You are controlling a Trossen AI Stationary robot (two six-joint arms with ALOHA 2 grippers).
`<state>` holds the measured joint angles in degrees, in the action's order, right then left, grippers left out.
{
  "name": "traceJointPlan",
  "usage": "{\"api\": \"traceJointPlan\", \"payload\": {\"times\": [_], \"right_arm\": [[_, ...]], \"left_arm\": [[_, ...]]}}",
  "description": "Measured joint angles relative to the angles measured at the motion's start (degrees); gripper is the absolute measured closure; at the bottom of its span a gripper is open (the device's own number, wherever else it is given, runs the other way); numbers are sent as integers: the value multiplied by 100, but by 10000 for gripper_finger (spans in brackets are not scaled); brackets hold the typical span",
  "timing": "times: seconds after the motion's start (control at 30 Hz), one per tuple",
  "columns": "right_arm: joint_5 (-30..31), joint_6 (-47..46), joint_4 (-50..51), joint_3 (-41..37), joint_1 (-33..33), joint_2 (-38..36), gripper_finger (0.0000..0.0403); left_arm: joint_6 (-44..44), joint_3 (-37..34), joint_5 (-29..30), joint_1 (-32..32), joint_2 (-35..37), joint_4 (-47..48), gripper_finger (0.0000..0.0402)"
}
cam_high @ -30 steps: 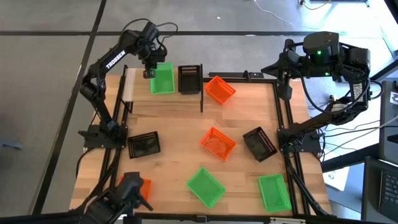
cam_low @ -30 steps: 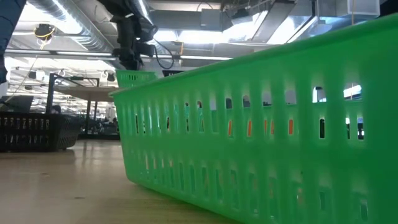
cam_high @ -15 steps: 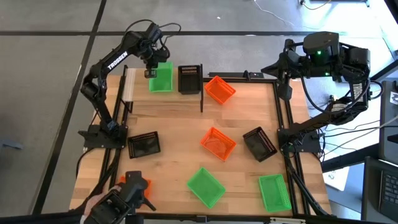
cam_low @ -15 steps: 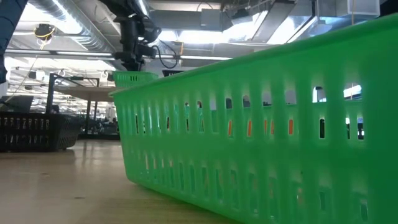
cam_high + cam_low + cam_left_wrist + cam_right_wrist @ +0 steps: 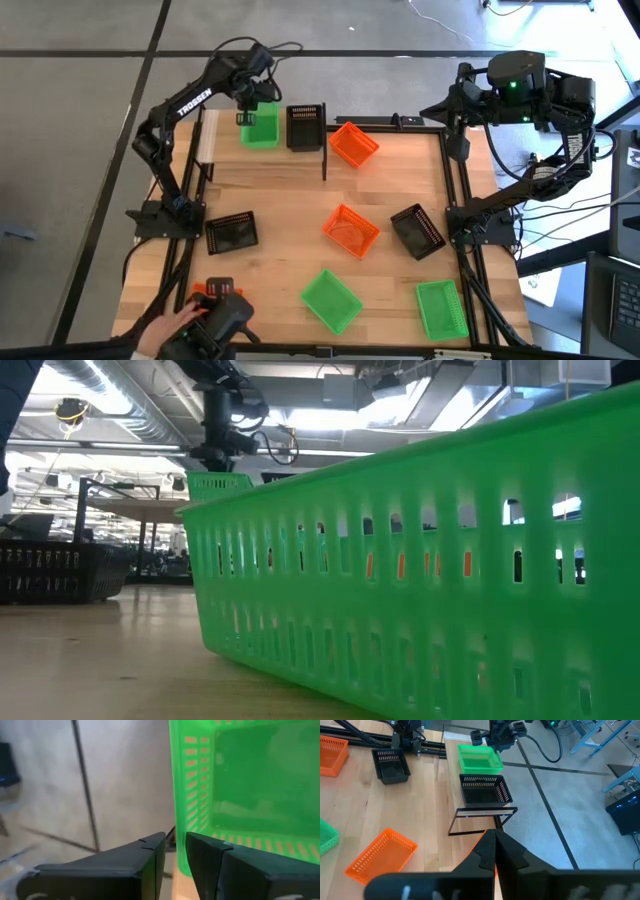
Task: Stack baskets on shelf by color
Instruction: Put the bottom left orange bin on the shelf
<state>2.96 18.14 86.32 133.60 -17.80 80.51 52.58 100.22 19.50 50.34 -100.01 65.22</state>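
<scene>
Two baskets sit on the shelf (image 5: pixel 215 135) in the high view: green basket (image 5: pixel 261 127) beside black basket (image 5: pixel 305 126), left gripper (image 5: pixel 247 110) at the green one's far edge. Left wrist: fingers (image 5: pixel 150 857) slightly parted, straddling that rim, not gripping. Right wrist: right gripper (image 5: pixel 495 851) closed, empty, off the table's far right corner.

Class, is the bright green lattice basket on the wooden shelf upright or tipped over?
Upright: the bright green lattice basket sits on the wooden shelf, open top upward.
</scene>
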Motion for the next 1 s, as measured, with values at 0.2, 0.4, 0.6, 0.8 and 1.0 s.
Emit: {"api": "traceJointPlan", "payload": {"times": [0.2, 0.4, 0.6, 0.8, 1.0], "right_arm": [[-1, 8, 0, 0, 0, 0, 402], [-1, 9, 2, 0, -1, 0, 402], [-2, 8, 2, 0, 0, 0, 402], [-2, 9, 3, 0, 0, 0, 402], [-4, 10, 68, 0, -2, 0, 402]], "left_arm": [[-128, 2, 51, -174, 168, -293, 335], [-138, 2, 49, -244, 459, -520, 335], [-545, 2, 39, -207, 824, -532, 335], [-1358, 2, 9, 84, 987, -220, 335], [-2252, 2, -1115, 296, 1008, 544, 335]]}}
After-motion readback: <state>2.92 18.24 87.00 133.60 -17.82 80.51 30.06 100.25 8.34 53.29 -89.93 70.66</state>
